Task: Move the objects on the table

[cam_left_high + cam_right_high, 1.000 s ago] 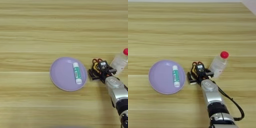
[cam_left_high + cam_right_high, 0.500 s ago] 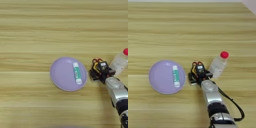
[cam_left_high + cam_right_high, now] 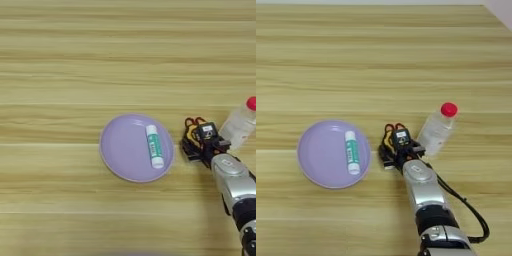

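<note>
Left eye view, tube lengthwise on plate, cap nearest, gripper grip unclear

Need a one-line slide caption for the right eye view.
Right gripper between a purple plate holding a white-and-green tube and a red-capped bottle.

Lilac round plate flat on wood, left of centre, rim fully visible
</note>
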You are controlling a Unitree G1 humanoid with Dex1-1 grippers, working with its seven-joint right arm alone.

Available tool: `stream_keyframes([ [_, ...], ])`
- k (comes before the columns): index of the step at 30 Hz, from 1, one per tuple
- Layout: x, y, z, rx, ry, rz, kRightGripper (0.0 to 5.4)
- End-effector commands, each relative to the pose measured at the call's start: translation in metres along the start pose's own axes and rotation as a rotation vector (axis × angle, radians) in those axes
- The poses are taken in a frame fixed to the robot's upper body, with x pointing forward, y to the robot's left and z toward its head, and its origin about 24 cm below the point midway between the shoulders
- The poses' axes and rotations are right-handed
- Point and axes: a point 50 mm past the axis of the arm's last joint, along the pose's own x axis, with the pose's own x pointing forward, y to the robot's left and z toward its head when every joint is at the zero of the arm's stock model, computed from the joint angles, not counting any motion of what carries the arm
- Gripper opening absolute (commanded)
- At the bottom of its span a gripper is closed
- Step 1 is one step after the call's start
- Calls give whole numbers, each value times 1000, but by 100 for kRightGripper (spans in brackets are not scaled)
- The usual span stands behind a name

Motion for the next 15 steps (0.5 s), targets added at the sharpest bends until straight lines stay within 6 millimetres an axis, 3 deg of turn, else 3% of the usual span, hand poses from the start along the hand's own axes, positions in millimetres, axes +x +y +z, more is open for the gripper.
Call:
stream_keyframes([
  [1,5,-14,42,-13,-151,-39,415],
  [15,1,-15,52,-7,-225,-53,415],
])
